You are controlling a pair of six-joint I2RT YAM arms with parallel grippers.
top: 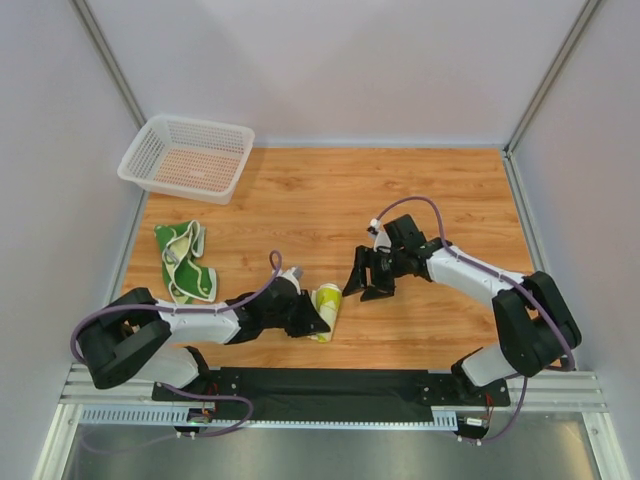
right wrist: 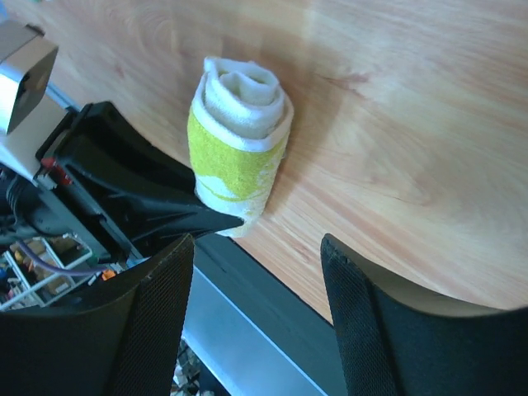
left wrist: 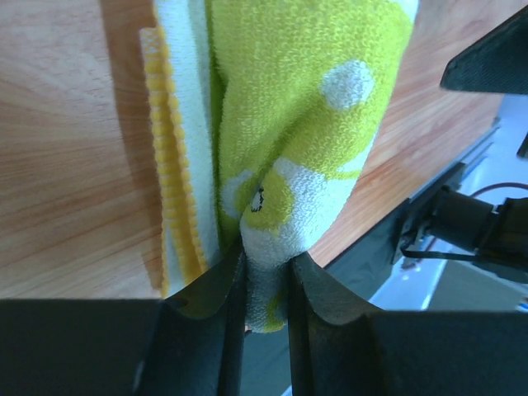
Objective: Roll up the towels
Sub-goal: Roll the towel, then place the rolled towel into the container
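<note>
My left gripper [left wrist: 266, 276] clamps the rolled towel [left wrist: 305, 124] by the near edge of the tabletop [top: 420, 190]; my right gripper [right wrist: 257, 247] hangs open, clear of it.

The light is bright, soft and even, so the arms [top: 470, 270] drop only faint shadows on the wooden table [top: 420, 190] in the top view. In the left wrist view the rolled towel [left wrist: 305, 91] is very close and its fuzzy loops look sharp, but the things behind it on the right are blurry. In the right wrist view the wood shines pale near the top, and the dark fingers [right wrist: 148, 330] at the bottom look soft.
</note>
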